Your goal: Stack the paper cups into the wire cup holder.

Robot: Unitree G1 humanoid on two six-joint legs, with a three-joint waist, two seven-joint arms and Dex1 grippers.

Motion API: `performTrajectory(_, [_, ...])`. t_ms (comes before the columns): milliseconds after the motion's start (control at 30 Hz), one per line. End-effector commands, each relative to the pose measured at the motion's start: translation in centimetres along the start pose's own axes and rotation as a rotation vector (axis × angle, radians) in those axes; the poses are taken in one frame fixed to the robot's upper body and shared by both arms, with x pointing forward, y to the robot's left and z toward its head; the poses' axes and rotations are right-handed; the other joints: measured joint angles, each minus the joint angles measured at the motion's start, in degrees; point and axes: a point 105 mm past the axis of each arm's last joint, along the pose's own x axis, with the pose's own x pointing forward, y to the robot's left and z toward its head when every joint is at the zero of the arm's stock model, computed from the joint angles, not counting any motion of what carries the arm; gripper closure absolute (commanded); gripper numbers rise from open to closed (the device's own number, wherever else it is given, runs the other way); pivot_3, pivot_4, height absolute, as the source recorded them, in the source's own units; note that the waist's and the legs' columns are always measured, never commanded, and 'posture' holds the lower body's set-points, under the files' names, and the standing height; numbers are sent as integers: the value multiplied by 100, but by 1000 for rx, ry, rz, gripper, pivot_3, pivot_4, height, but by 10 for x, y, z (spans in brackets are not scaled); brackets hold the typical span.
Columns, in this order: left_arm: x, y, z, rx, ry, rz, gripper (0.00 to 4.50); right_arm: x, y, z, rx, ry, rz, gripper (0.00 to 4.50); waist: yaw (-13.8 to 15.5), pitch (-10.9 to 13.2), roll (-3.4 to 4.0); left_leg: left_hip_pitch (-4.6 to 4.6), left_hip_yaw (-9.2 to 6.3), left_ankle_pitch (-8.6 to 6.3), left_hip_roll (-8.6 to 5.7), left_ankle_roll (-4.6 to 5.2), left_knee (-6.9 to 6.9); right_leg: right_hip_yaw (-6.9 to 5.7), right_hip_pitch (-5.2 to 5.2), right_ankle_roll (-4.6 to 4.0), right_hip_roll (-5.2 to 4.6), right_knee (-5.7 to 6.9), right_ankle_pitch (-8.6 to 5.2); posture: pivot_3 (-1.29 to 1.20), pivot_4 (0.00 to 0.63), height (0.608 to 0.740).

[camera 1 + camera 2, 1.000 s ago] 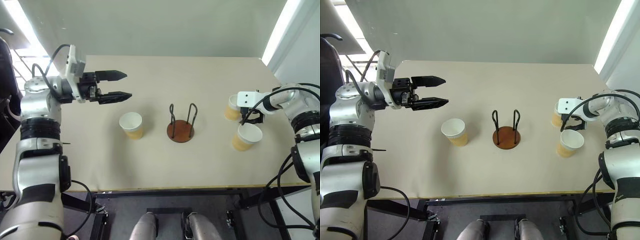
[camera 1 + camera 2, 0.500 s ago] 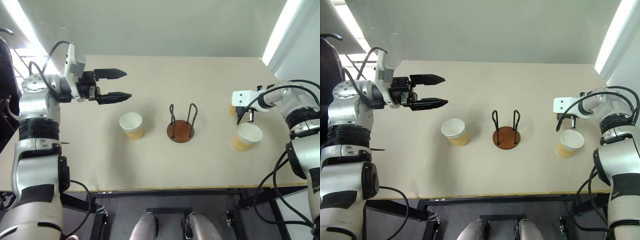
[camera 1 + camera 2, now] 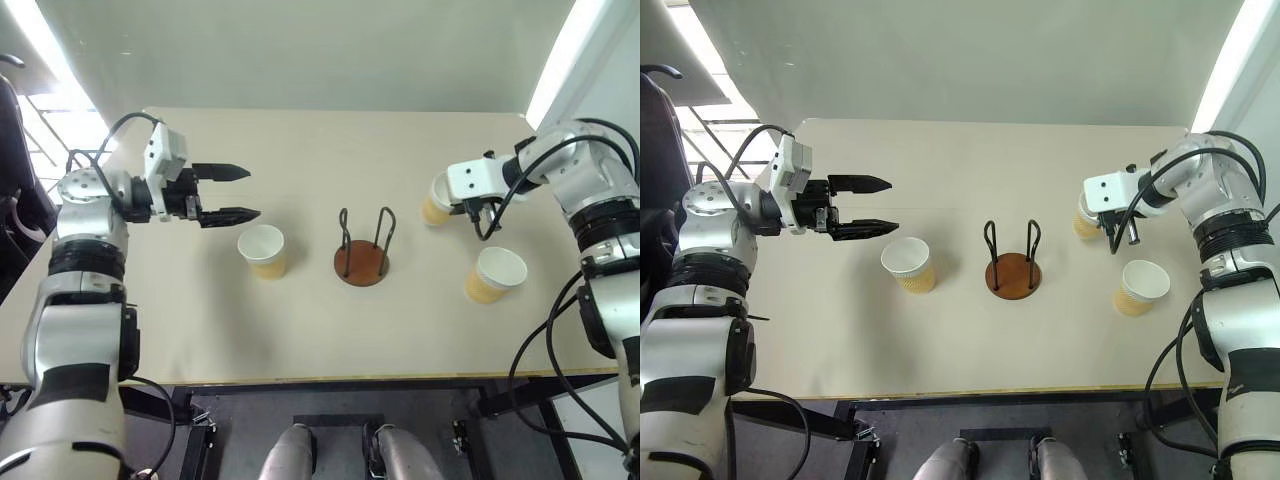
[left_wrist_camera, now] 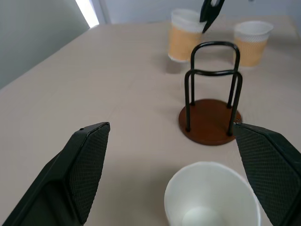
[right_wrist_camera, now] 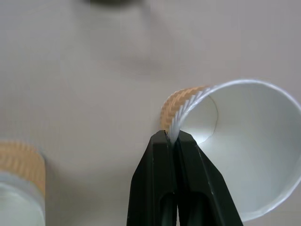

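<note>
Left eye view: my left gripper (image 3: 232, 193) points level toward the wire cup holder (image 3: 362, 250), fingers wide apart and empty, just above an upright paper cup (image 3: 263, 249) standing left of the holder. My right gripper (image 3: 452, 205) angles downward, right of the holder, carrying a second cup (image 3: 436, 200). A third cup (image 3: 494, 274) stands on the table (image 3: 300, 330), farther right.

Left wrist view: the near cup (image 4: 214, 196) is empty, the holder beyond it.

Right wrist view: my fingers (image 5: 162, 183) pinch the held cup's (image 5: 244, 155) rim; it is tilted and empty.
</note>
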Motion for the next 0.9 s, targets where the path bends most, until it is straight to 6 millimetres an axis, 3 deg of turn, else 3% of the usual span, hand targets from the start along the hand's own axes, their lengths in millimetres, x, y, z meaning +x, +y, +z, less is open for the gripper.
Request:
performTrajectory(33, [7, 0, 11, 53, -8, -49, 0, -29, -10, 20, -51, -37, -46, 4493, 20, 0, 0, -1, 0, 0, -2, 0, 0, 0, 0, 0, -1, -3, 0, 0, 150, 740])
performTrajectory(367, [30, -3, 10, 53, -10, -97, 0, -66, -18, 80, -170, -98, -92, 4493, -5, 0, 0, -8, 2, 1, -2, 2, 4, -1, -3, 4, -1, -8, 2, 0, 150, 740])
performTrajectory(433, [32, -3, 10, 52, -13, -99, 0, -68, -18, 85, -175, -105, -96, 4493, -9, 0, 0, -8, 2, 3, -2, 4, 7, -1, -3, 4, -1, -5, 2, 0, 150, 740])
performTrajectory(767, [47, -5, 16, 77, -12, -137, 0, -78, -17, 148, -239, -254, -117, 4493, -3, 0, -1, -8, 3, 5, -3, 7, 19, -2, -2, 4, 1, 2, 1, 0, 150, 740])
performTrajectory(900, [47, -5, 16, 85, -6, -139, 0, -73, -14, 159, -233, -292, -103, 4493, -8, 0, 0, -12, 4, 5, -4, 7, 31, -1, -2, 3, 0, 2, 1, 0, 150, 740])
